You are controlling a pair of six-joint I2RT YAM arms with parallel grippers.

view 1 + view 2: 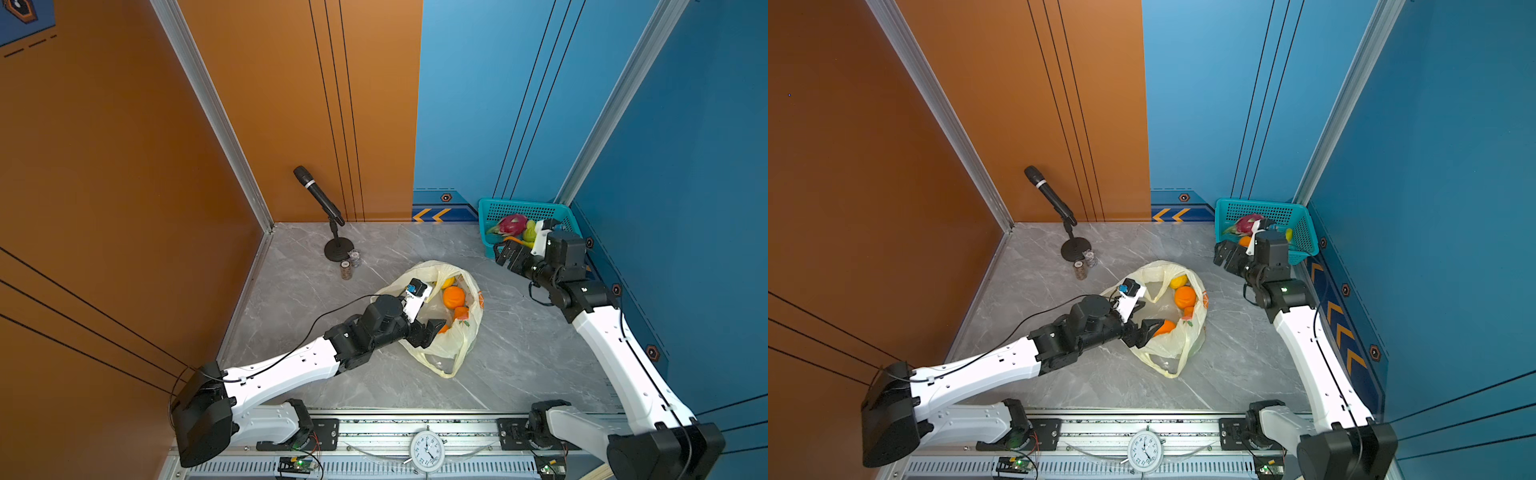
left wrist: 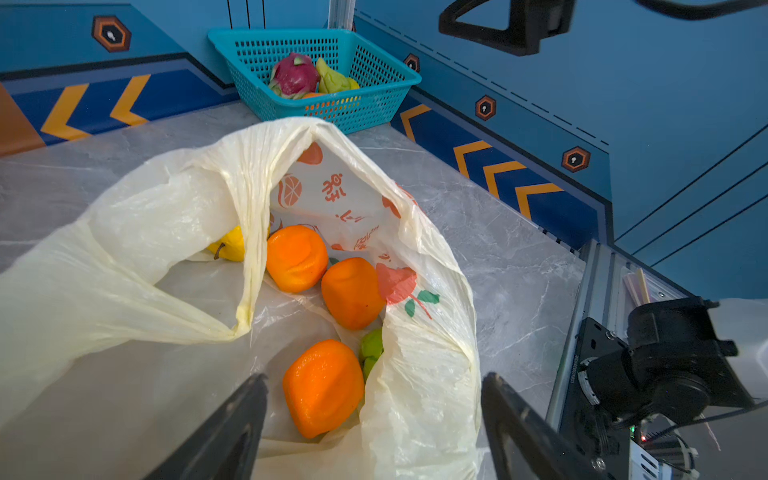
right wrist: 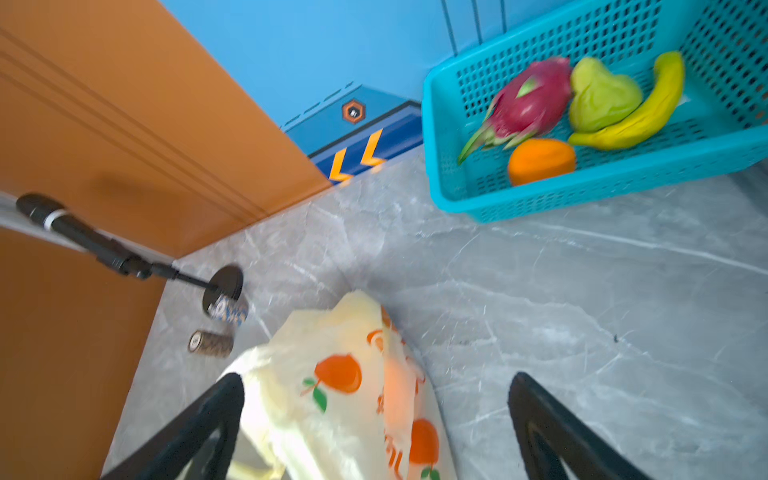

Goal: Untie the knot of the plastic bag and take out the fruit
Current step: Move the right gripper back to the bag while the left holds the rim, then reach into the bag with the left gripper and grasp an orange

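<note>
My left fingers (image 1: 1148,326) reach into the gaping mouth of the plastic bag (image 2: 145,232), which lies slumped in the middle of the counter (image 1: 519,353). They are spread wide on either side of the nearest orange (image 2: 324,386), with the bag's side wall also between them, and are not clamped on it. Deeper in the bag lie two more oranges (image 2: 297,257), a yellow fruit (image 2: 232,245) and a green piece (image 2: 371,345). Further off, my right fingers (image 1: 503,254) hover spread and empty, just before the teal basket (image 3: 457,199) in the far corner. It holds a dragon fruit (image 3: 532,99), a green fruit (image 3: 602,99), a banana (image 3: 640,116) and another orange (image 3: 540,160).
</note>
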